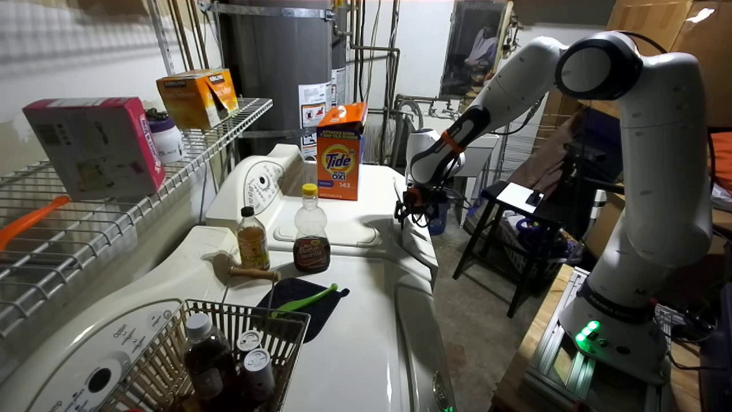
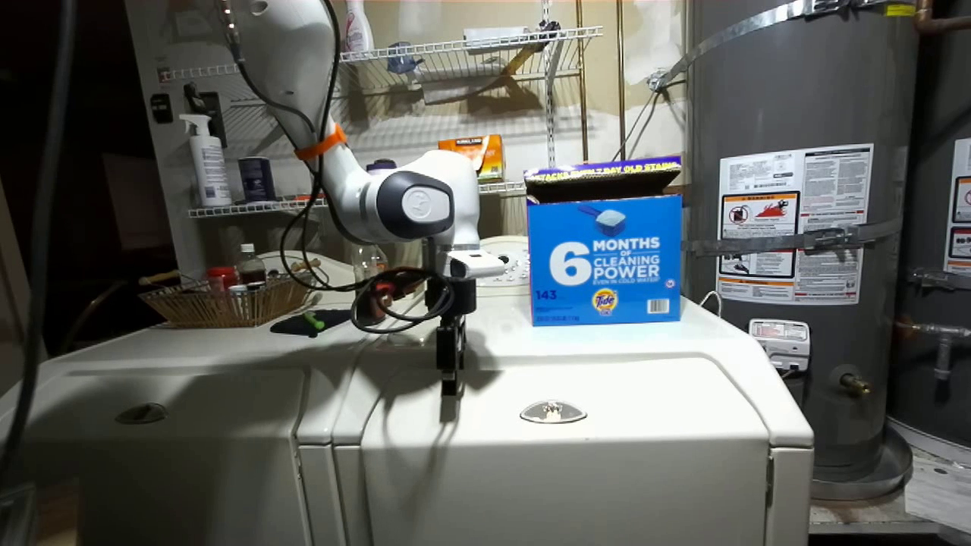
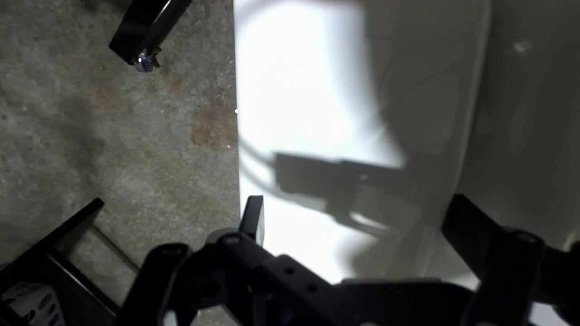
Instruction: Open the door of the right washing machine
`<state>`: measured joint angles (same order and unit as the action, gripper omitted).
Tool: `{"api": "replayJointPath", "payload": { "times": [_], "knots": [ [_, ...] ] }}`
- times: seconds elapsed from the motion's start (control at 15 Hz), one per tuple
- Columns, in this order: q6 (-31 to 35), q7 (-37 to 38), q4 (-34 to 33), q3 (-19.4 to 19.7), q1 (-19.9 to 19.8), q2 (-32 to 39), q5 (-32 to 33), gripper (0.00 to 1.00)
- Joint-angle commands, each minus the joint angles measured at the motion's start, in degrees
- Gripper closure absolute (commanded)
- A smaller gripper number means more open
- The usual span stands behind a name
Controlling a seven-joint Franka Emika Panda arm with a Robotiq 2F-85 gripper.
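Note:
The right washing machine [image 2: 652, 383] is glossy white with a rounded top. It carries the Tide box and also shows in an exterior view [image 1: 383, 213] and in the wrist view [image 3: 299, 77]. Its front has a flat white panel with an oval chrome badge [image 2: 554, 412] at the upper edge. The round porthole of the door is out of view. My gripper [image 2: 450, 381] points down over the machine's sloping front top, left of the badge. In the wrist view my gripper [image 3: 357, 213] is wide open with nothing between the fingers; its shadow falls on the white surface.
The Tide box [image 2: 604, 258] stands on the right machine. The adjoining white machine [image 2: 182, 387] bears a wire basket [image 2: 227, 303], bottles and a dark cloth [image 1: 303, 329]. A wire shelf [image 1: 189, 166] runs along the wall. A black stool [image 1: 509, 229] stands on the floor.

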<state>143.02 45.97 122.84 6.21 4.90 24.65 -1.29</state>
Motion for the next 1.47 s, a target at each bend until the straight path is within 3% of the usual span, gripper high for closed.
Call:
{"api": "replayJointPath", "payload": {
  "times": [0.0, 0.2, 0.47, 0.6, 1.0, 1.2, 1.4],
  "knots": [
    [-5.31, -3.01, 0.49, 3.05, -0.27, -0.57, 5.01, 0.00],
    [-7.90, -6.30, 0.92, 6.43, -0.80, -0.11, 12.32, 0.00],
    [-6.55, -6.58, 1.89, 11.88, -1.13, -0.23, 22.42, 0.00],
    [-6.76, -6.22, 1.90, 12.89, -1.85, -0.80, 24.08, 0.00],
    [-11.01, -4.86, 1.46, 10.37, -3.84, -2.28, 16.65, 0.00],
    [-8.10, -4.20, 2.52, 8.43, -4.57, -2.90, 12.10, 0.00],
    [-3.31, -13.24, 6.51, 5.94, -6.06, -7.20, 10.11, 0.00]
  ]
}}
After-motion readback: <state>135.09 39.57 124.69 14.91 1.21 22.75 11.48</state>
